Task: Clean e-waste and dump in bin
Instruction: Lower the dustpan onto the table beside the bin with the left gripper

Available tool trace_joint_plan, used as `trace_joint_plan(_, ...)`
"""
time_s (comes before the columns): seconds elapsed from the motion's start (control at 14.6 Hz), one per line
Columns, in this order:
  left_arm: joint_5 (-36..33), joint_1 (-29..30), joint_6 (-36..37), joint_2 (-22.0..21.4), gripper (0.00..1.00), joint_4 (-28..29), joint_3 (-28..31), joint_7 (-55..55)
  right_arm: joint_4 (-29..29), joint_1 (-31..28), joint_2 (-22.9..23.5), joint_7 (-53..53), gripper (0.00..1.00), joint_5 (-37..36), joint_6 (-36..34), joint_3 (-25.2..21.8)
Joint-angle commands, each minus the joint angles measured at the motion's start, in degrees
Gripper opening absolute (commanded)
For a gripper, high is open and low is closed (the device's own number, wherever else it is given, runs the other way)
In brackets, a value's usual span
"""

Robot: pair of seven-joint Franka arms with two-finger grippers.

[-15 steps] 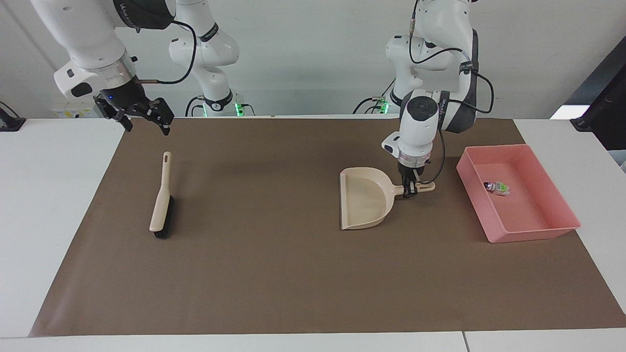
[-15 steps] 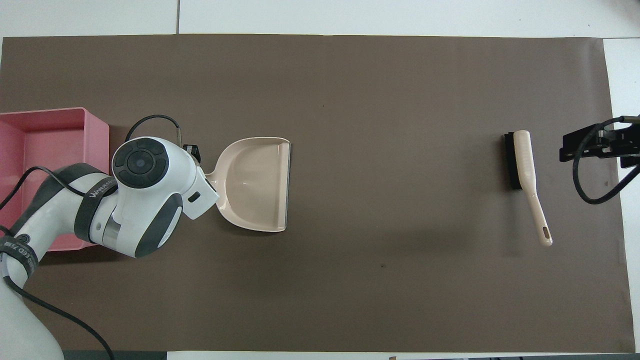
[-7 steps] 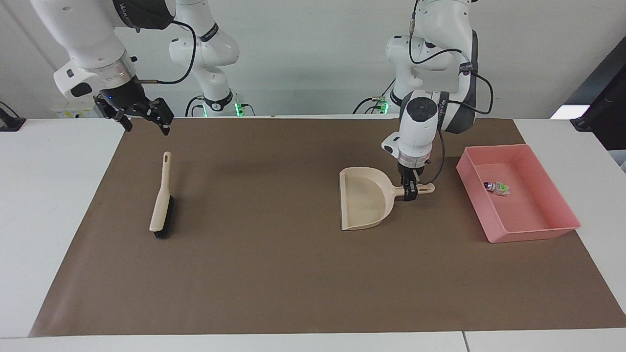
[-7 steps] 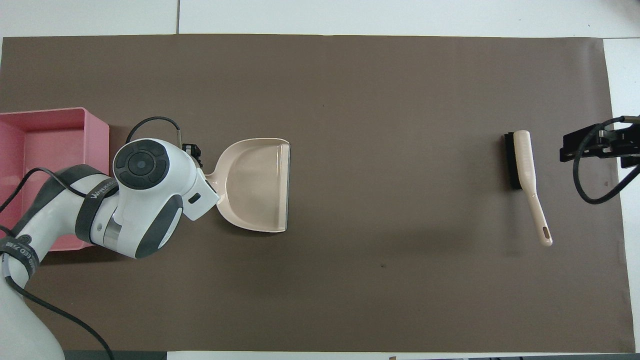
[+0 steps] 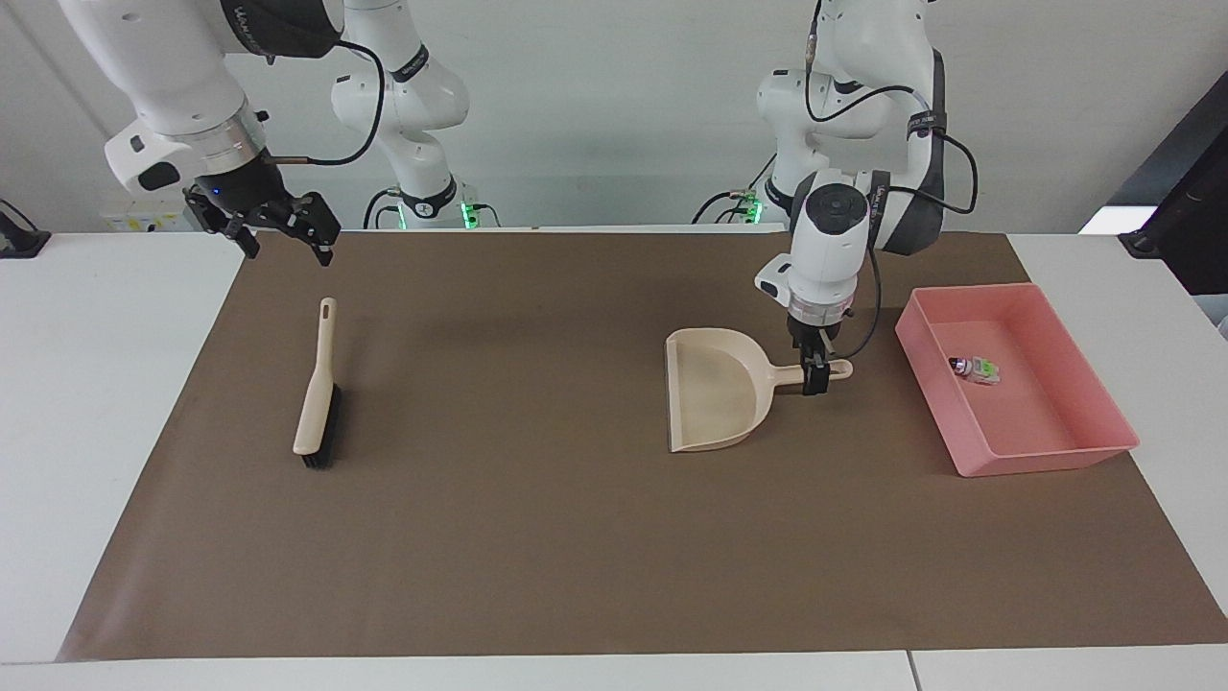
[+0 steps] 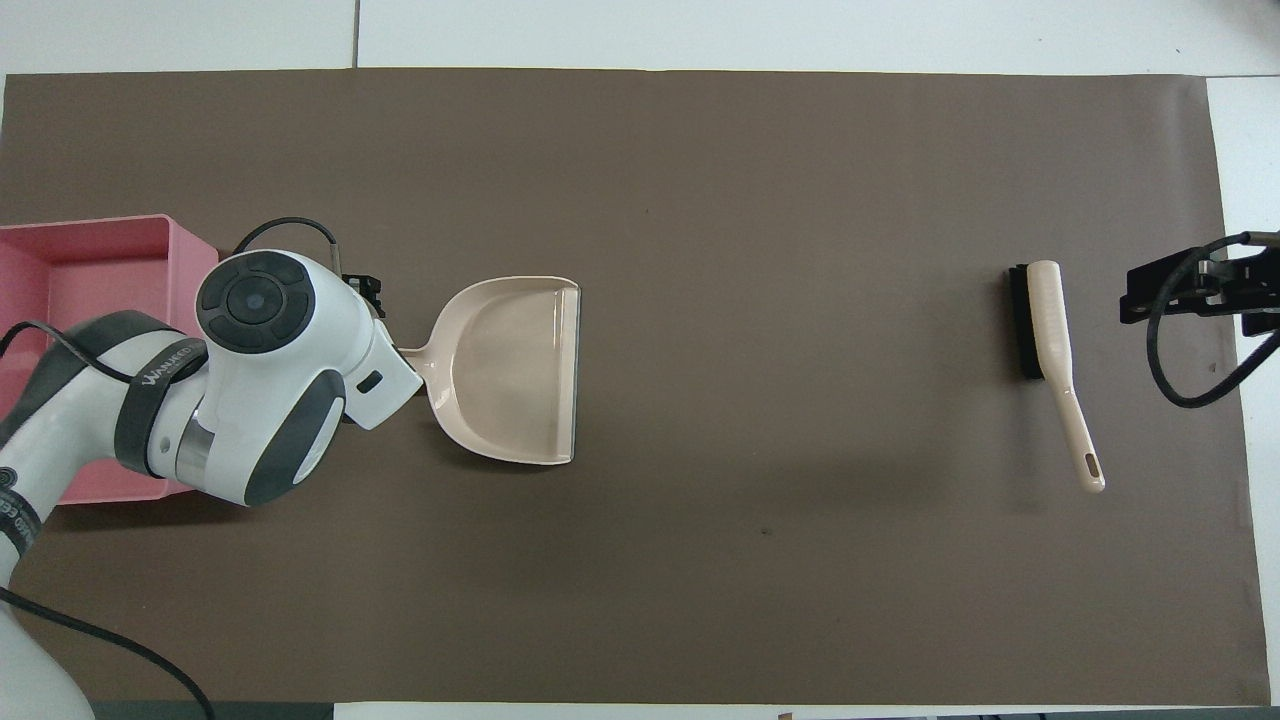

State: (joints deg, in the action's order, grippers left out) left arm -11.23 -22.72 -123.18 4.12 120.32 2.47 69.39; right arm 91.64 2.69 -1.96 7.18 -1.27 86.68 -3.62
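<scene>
The pink bin (image 5: pixel 1046 459) stands at the left arm's end of the table; it also shows in the overhead view (image 6: pixel 110 232). In it lie the white-and-green cylinder (image 5: pixel 982 369) and the dark one (image 5: pixel 957 364), touching; my arm hides them from above. The beige dustpan (image 5: pixel 715 389) lies flat on the mat beside the bin, its handle toward the bin; it also shows in the overhead view (image 6: pixel 510 365). My left gripper (image 5: pixel 814 381) is down at the handle, fully open around it. My right gripper (image 5: pixel 278 230) is open, empty and raised at the right arm's end of the mat.
A beige hand brush (image 5: pixel 317 403) with black bristles lies on the brown mat (image 5: pixel 537 537) near the right arm's end, a little nearer the robots than the right gripper's spot; it also shows in the overhead view (image 6: pixel 1045 320).
My left arm has lifted a little and shifted along the handle toward the bin, while the dustpan has stayed put. The right arm has not moved.
</scene>
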Motion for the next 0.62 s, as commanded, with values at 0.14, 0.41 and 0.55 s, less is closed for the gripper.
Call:
trace_joint_plan(0.14, 0.9, 6.5, 8.1, -1.4, 1.00, -5.3, 0.4, -0.2, 0.0, -0.6, -0.1, -1.1, 0.99, 0.3, 0.3, 0.2)
trace_joint_plan(0.41, 2.1, 15.8, 8.8, -2.5, 1.00, -5.5, 0.5, -0.6, 0.0, -0.7, -0.1, -1.1, 0.99, 0.3, 0.3, 0.2)
trace_joint_plan(0.55, 4.1, 20.3, 10.1, -2.4, 1.00, -6.4, 0.6, -0.7, 0.0, -0.7, -0.1, -1.1, 0.99, 0.3, 0.3, 0.2)
